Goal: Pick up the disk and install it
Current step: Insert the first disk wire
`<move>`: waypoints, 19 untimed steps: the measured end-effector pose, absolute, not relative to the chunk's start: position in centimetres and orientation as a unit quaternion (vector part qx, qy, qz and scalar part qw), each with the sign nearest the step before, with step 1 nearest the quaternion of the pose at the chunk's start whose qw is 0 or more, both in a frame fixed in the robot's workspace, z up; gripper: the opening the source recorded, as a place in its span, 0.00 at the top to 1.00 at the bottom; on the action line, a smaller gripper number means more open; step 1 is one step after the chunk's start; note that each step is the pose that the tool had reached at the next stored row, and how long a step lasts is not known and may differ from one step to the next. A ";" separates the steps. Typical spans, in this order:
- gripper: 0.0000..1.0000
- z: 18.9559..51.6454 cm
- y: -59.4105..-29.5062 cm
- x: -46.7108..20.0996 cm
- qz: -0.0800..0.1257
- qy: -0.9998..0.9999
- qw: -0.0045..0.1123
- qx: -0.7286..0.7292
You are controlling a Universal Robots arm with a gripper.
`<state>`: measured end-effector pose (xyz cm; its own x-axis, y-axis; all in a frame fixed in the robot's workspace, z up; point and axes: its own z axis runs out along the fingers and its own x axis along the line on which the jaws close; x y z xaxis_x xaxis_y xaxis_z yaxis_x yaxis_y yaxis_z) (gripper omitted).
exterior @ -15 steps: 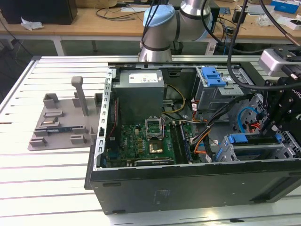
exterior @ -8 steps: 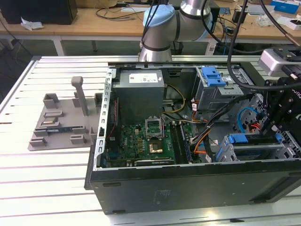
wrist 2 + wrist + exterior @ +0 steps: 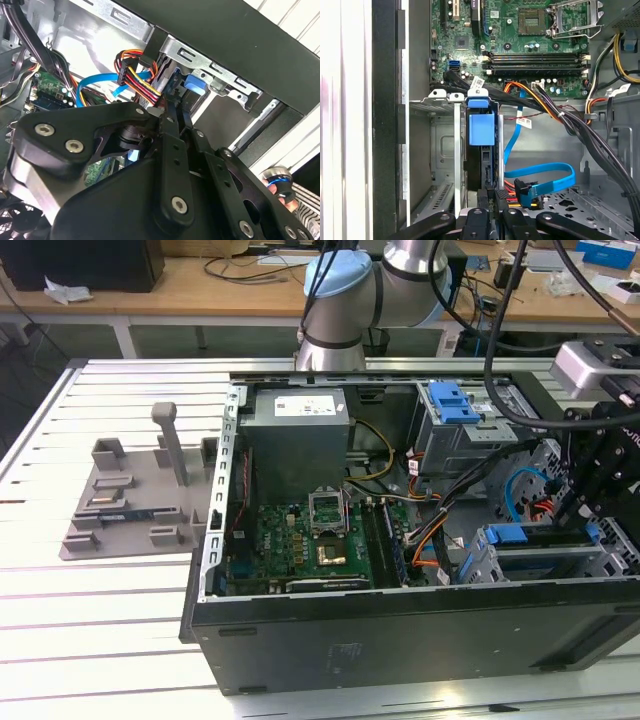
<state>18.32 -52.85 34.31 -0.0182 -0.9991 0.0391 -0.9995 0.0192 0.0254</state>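
The disk (image 3: 481, 131) stands on edge in a metal bay slot at the front corner of the open computer case (image 3: 400, 630), with its bright blue carrier handle facing up. In the exterior view, the disk (image 3: 512, 535) sits at the case's right end, under my black gripper (image 3: 580, 512). My gripper (image 3: 493, 194) is shut, its fingers close together at the disk's end by the cable plugs. In the second wrist view, the gripper (image 3: 177, 107) points at the disk (image 3: 194, 83) in the bay. I cannot tell whether the fingertips touch it.
A green motherboard (image 3: 300, 540) and a grey power supply box (image 3: 295, 435) fill the case's left half. Black, orange and blue cables (image 3: 545, 181) run close beside the bay. A second drive cage with a blue latch (image 3: 452, 400) stands behind. A grey fixture (image 3: 130, 495) lies on the slatted table.
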 end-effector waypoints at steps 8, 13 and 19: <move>0.83 33.9 -52.9 18.3 0.004 -0.715 0.023 0.699; 0.83 34.3 -52.9 18.3 0.003 -0.715 0.022 0.699; 0.83 34.3 -53.2 18.3 -0.003 -0.715 0.015 0.699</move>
